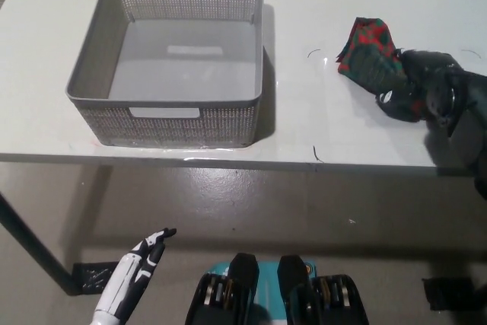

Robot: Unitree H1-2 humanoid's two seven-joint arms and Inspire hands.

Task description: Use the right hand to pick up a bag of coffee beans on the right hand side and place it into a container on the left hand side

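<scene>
One coffee bag (368,52) juts left from the right hand (417,90), whose fingers are open at its near end.

A: What's hidden at the right of the frame?
B: The black right hand (418,89) covers the coffee bag's (369,52) lower end.
A: And at lower left?
B: The white left hand (141,264) is in plain view.

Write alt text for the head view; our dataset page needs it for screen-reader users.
The robot's black right hand reaches for a red-and-green coffee bag at the white table's right side. An empty grey basket sits to the left; the white left hand hangs below the table edge.
</scene>
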